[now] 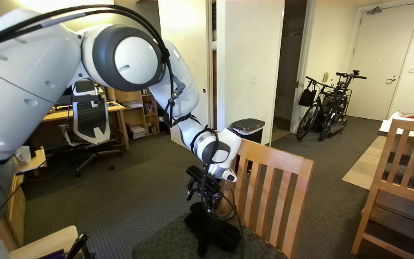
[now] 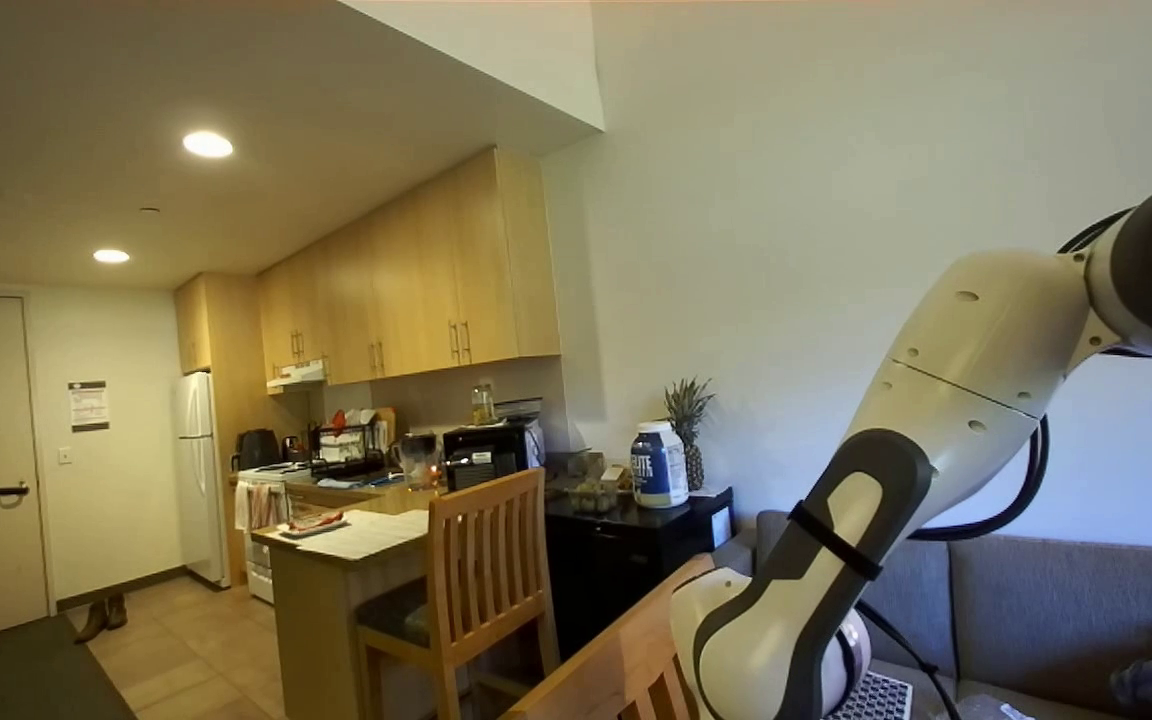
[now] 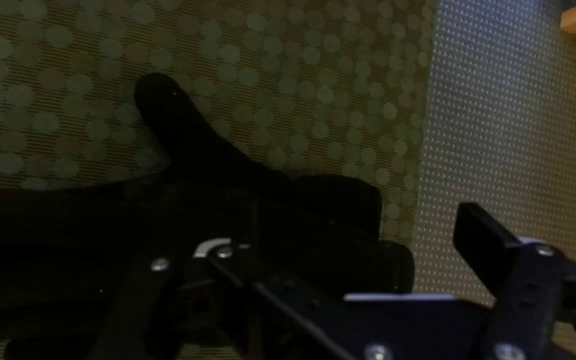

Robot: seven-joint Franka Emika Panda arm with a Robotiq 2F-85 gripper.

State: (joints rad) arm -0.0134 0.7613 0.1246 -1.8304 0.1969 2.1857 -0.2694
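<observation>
A black, soft, glove-like item (image 1: 212,233) lies on the dark, patterned chair seat (image 1: 164,242). In the wrist view, the glove-like item (image 3: 203,145) shows one finger-like part stuck out and several others side by side. The same seat (image 3: 293,95) shows its dotted fabric under it. My gripper (image 1: 200,202) points down just above the item, near the chair's backrest. In the wrist view, my gripper (image 3: 358,225) has its fingers wide apart, one over the item and one past the seat's edge. Whether it touches the item cannot be told. Darkness hides the item's lower part.
The wooden chair backrest (image 1: 268,172) stands close beside the gripper, with loose cables hanging there. A bin (image 1: 248,126) stands behind it. Another wooden chair (image 1: 404,169) is at the right. A small shelf (image 1: 49,242) is at the lower left. A sofa (image 2: 1076,590) is behind the arm.
</observation>
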